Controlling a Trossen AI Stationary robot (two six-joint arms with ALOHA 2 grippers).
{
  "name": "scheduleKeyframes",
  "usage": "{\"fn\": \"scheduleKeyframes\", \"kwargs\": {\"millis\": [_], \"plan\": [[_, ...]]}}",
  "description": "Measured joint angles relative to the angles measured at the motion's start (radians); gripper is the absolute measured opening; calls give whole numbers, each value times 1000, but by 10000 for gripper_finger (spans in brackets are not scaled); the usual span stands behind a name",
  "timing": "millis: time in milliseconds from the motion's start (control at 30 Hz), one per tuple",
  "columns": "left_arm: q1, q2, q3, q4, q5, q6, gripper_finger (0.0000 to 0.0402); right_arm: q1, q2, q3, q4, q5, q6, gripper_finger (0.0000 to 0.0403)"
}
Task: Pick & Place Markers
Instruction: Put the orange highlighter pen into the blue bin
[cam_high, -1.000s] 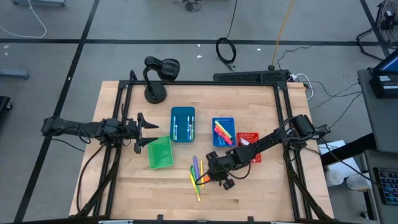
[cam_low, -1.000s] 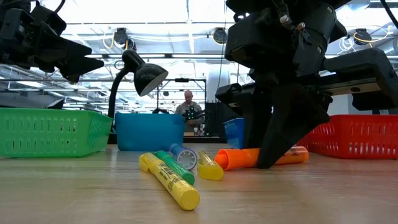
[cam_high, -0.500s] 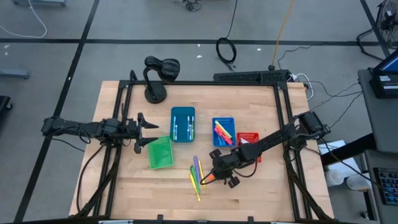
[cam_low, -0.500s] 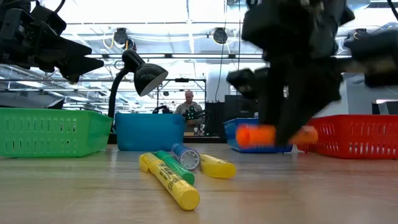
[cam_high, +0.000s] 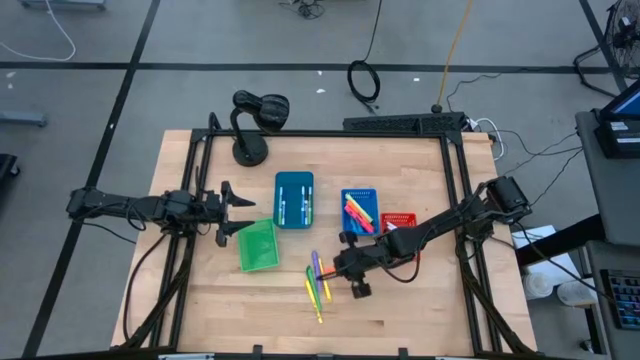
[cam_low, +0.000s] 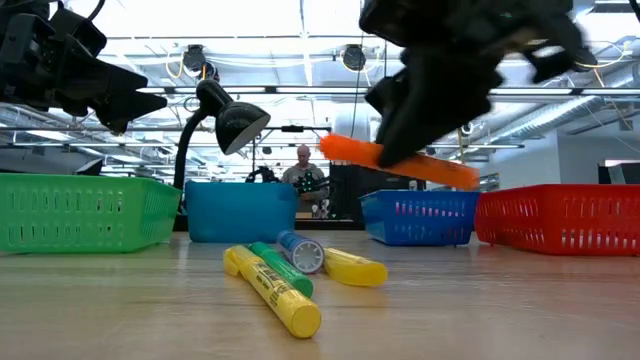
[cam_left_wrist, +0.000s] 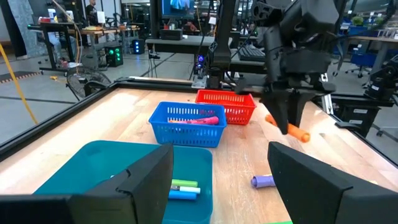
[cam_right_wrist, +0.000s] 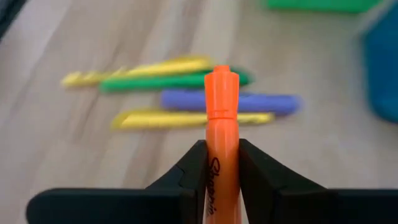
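Note:
My right gripper (cam_high: 345, 268) hangs over the table's middle, shut on an orange marker (cam_low: 400, 160), also plain in the right wrist view as the orange marker (cam_right_wrist: 222, 112). Under it, a loose group of markers (cam_high: 317, 278) lies flat on the wood: a yellow marker (cam_low: 275, 290), a green one (cam_low: 280, 268), a purple one (cam_low: 298, 250) and a second yellow one (cam_low: 352, 268). My left gripper (cam_high: 235, 212) waits open at the table's left, beside the green bin (cam_high: 257, 245). My right gripper pinches the orange marker's barrel (cam_right_wrist: 222, 158) near its middle between the two fingers (cam_right_wrist: 196, 163), coming from above. The capped end (cam_right_wrist: 222, 81) sticks out past the fingers. The marker is lifted clear of the table and sits tilted.
A teal bin (cam_high: 294, 199) with markers, a blue bin (cam_high: 361, 211) with pink and orange ones and a red bin (cam_high: 400, 232) stand in a row at the table's middle. A black desk lamp (cam_high: 250, 125) stands at the far left. Bare wood lies along the near edge.
My right gripper has risen from the table with the orange marker shut between its fingers and drawn slightly toward the far edge. The marker, first lying on the wood, is now lifted clear and tilted. One yellow marker beside it has shifted a little.

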Motion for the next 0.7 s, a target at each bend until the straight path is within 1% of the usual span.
{"fn": "scheduleKeyframes", "kwargs": {"millis": [133, 300, 433, 600, 700], "plan": [[0, 0, 0, 0, 0, 0, 267, 0, 0, 0, 63, 118, 59, 62], [0, 0, 0, 0, 0, 0, 267, -2, -14, 1, 106, 218, 65, 61], [0, 0, 0, 0, 0, 0, 267, -14, -40, -9, 126, 328, 64, 60], [0, 0, 0, 0, 0, 0, 267, -45, -125, -100, 175, 416, 91, 60], [0, 0, 0, 0, 0, 0, 267, -79, -211, -201, 257, 423, 132, 60]]}}
